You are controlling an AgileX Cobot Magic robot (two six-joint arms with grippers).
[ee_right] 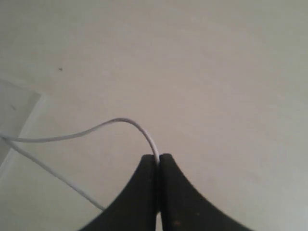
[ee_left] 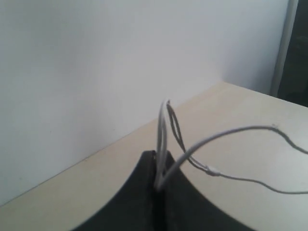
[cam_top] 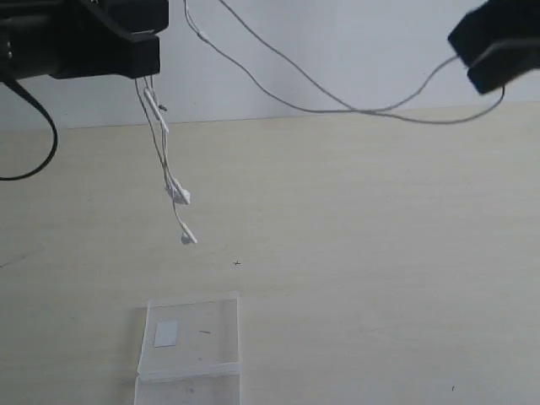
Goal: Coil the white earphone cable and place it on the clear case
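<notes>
The white earphone cable (cam_top: 337, 105) hangs in the air, strung between both grippers high above the table. My left gripper (cam_top: 145, 67) at the upper left is shut on several strands of the cable (ee_left: 162, 144); the two earbuds (cam_top: 180, 196) dangle below it. My right gripper (cam_top: 462, 59) at the upper right is shut on one strand of the cable (ee_right: 144, 132). The clear case (cam_top: 190, 337), with a whitish label inside, lies flat on the table near the front edge, below the left gripper, with nothing on it.
A pale wooden table (cam_top: 380, 253) runs back to a white wall (cam_top: 337, 42). A thick black robot cable (cam_top: 38, 126) loops at the far left. A corner of the case (ee_right: 14, 110) shows in the right wrist view.
</notes>
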